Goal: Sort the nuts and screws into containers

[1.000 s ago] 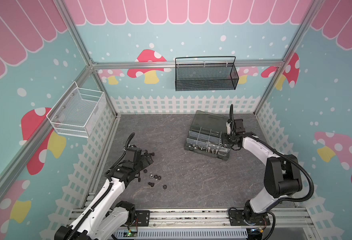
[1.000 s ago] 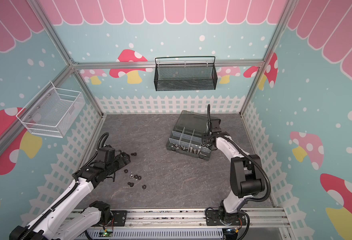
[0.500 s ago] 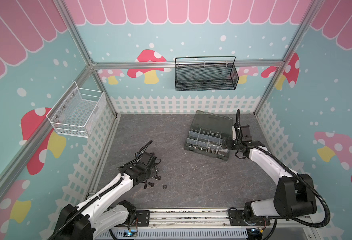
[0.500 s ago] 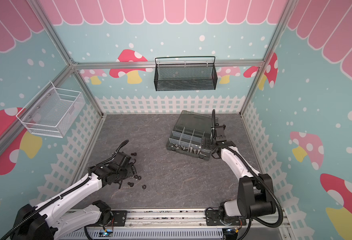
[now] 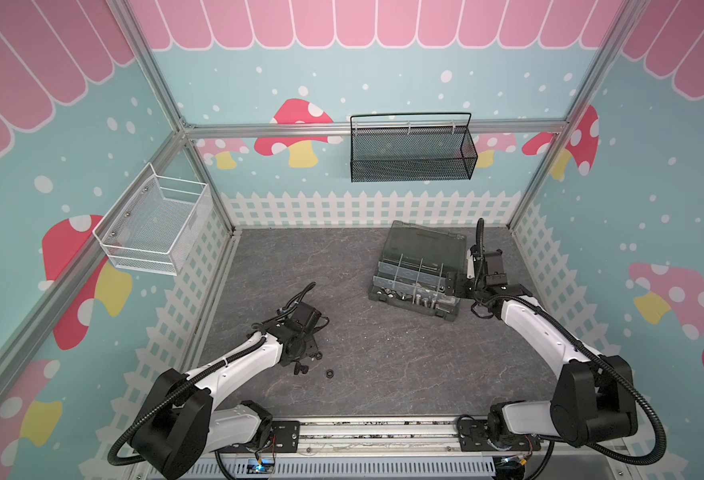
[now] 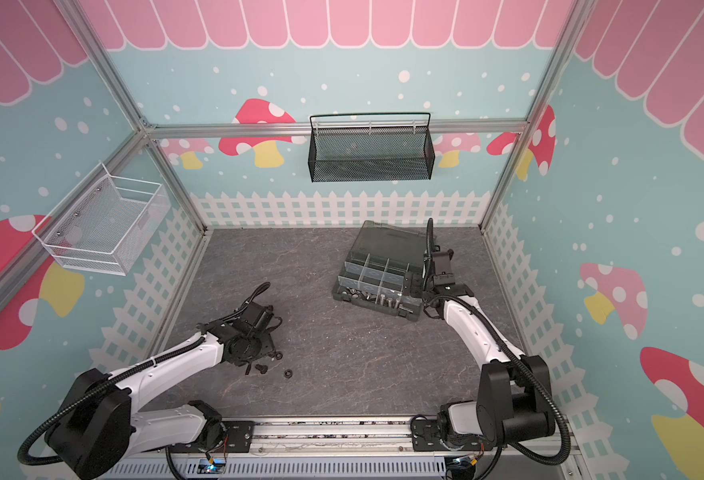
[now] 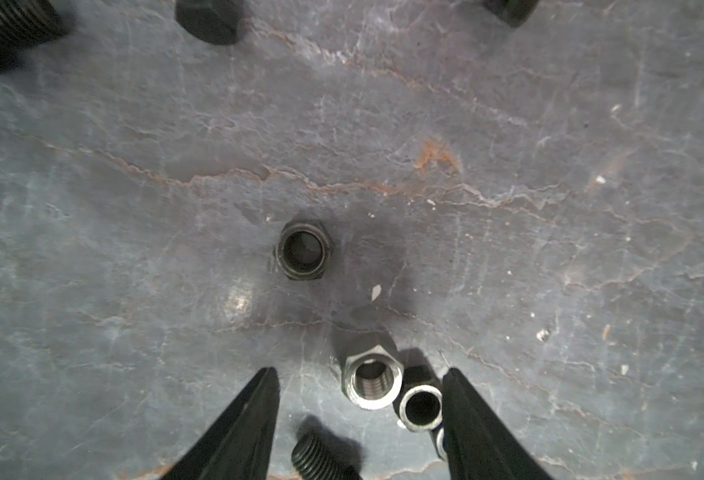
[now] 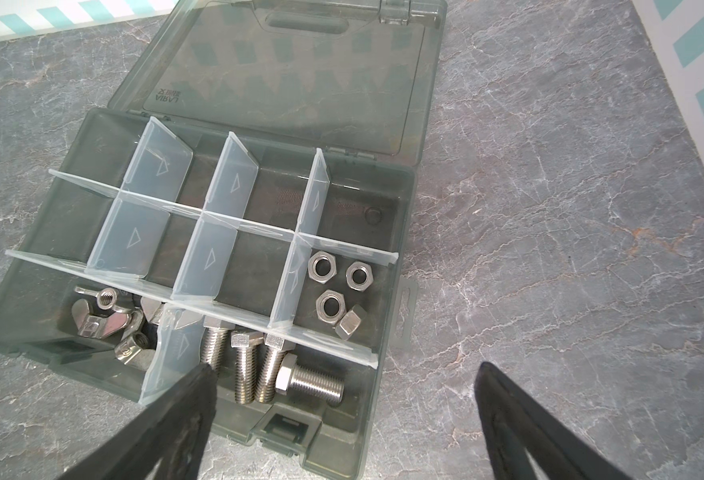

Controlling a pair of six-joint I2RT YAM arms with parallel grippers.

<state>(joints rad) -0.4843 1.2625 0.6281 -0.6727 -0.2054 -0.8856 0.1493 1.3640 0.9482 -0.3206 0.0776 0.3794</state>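
Since the earlier frames the left arm (image 5: 238,365) is swinging inward over the loose pieces, while the right arm (image 5: 537,328) is backing off beside the dark grey plastic organizer box (image 5: 412,310) with its smoky lid (image 5: 425,245) open.

Sorting is running partway. Silver hex-head screws (image 8: 254,374) are lying in the latch-side row and silver hex nuts (image 8: 331,286) in an end compartment. Black screws (image 7: 206,18) and a black hex nut (image 7: 302,255) are still waiting on the grey stone-patterned mat (image 5: 383,353).

Only the left wrist view is showing the left gripper (image 7: 360,370), spread, straddling two loose silver nuts (image 7: 373,384) and closed on neither. Only the right wrist view is showing the right gripper (image 8: 345,365) gaping wide and empty.
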